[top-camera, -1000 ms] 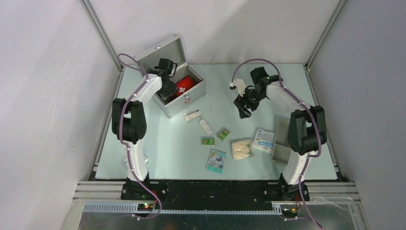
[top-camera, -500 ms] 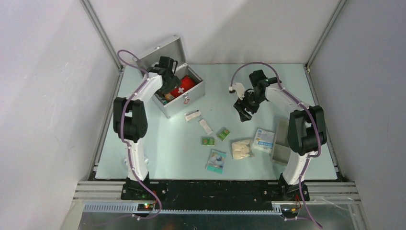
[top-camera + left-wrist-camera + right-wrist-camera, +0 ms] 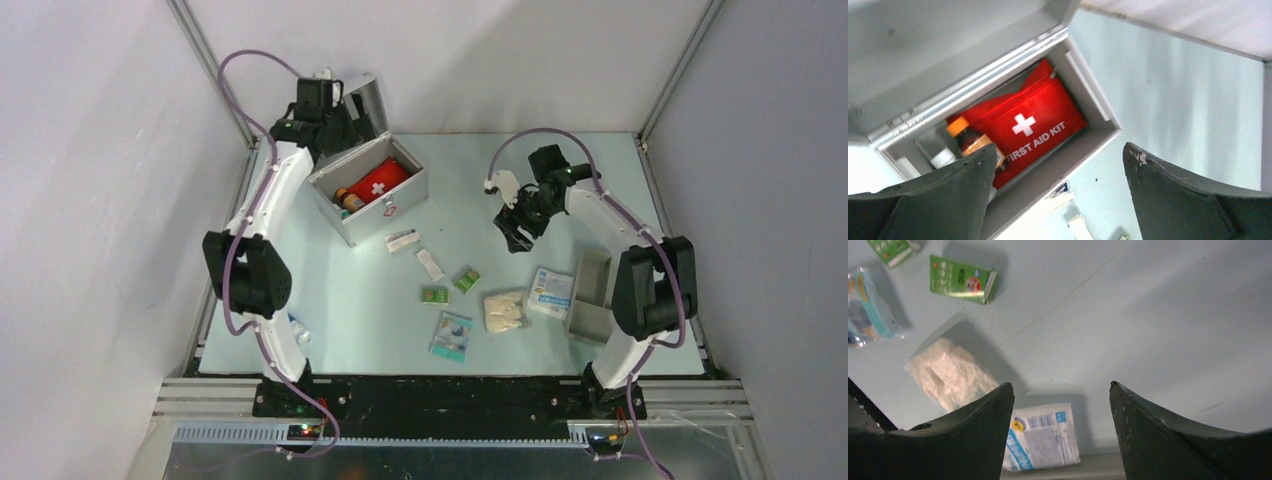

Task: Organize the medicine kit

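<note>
Top view. We find the medicine kit (image 3: 388, 212) standing at the far left of the table (image 3: 470, 165), its lid (image 3: 362, 92) thrown back toward the wall. Inside it lie a red pouch (image 3: 380, 183) and, to the pouch's left, a bottle with an orange cap (image 3: 344, 197). The left gripper (image 3: 350, 128) hangs above the kit's back edge, by the lid. The right gripper (image 3: 515, 237) hovers over bare table, well apart from the kit. Loose on the table are a white packet (image 3: 402, 240), a green box (image 3: 467, 279), a bag of white gauze (image 3: 503, 311) and a blue-and-white packet (image 3: 552, 292) just beside a grey tray (image 3: 590, 295).

Left wrist. The fingers are spread wide with nothing between them. Below we see the open kit. The pouch reads FIRST AID KIT, and the bottle is partly hidden by one finger.

Right wrist. The fingers stand apart and empty. Under them we see the gauze bag, the blue-and-white packet and the green box.
</note>
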`<control>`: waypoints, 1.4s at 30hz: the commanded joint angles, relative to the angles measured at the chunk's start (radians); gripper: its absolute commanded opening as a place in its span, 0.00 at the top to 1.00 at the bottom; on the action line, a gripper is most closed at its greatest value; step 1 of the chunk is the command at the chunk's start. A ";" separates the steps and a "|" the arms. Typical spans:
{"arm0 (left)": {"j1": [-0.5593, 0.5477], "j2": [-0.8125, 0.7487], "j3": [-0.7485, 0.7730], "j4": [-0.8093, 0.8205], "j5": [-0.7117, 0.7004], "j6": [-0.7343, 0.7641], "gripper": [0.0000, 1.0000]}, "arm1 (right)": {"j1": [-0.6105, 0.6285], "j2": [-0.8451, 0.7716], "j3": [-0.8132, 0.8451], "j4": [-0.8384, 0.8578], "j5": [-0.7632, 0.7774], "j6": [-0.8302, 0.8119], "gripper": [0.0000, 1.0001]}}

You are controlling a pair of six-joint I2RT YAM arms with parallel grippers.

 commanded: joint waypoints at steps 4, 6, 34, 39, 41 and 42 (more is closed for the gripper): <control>-0.002 -0.078 0.019 0.081 0.142 0.216 0.00 | -0.012 -0.103 -0.127 -0.246 0.120 -0.265 0.27; -0.002 -0.080 -0.005 0.081 0.189 0.212 0.00 | -0.023 -0.141 -0.191 -0.250 0.149 -0.343 0.12; -0.022 -0.127 -0.049 0.103 0.147 0.225 0.03 | 0.049 -0.208 -0.573 0.264 0.343 -0.445 0.62; -0.032 -0.137 -0.038 0.102 0.142 0.249 0.03 | 0.047 -0.269 -0.444 0.212 0.264 -0.426 0.83; -0.032 -0.139 -0.032 0.102 0.133 0.265 0.03 | 0.047 -0.256 -0.343 0.169 0.201 -0.393 0.94; -0.032 -0.140 -0.030 0.103 0.131 0.272 0.03 | 0.048 -0.245 -0.265 0.138 0.162 -0.382 1.00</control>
